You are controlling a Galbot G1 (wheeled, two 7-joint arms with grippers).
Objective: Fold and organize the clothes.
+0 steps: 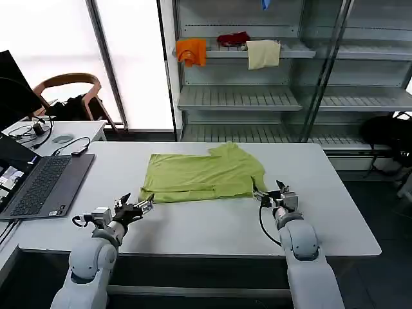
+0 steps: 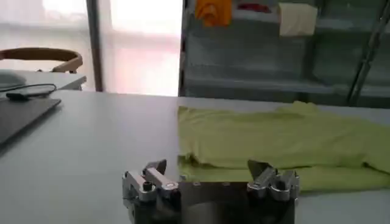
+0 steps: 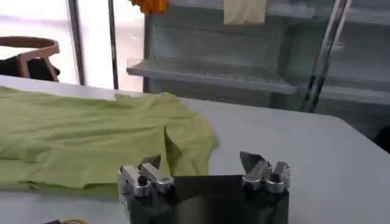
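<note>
The lime-green T-shirt lies flat and partly folded in the middle of the white table, its near hem doubled over. My left gripper stands open just off the shirt's near left corner, nothing between its fingers; in the left wrist view the shirt lies right ahead of that gripper. My right gripper stands open at the shirt's near right corner, also holding nothing. The right wrist view shows the shirt's sleeve edge ahead of the right gripper.
An open laptop sits at the table's left edge, with cables on a small side table. Behind the table, metal shelves hold orange, red and cream cloths. A wooden chair stands back left.
</note>
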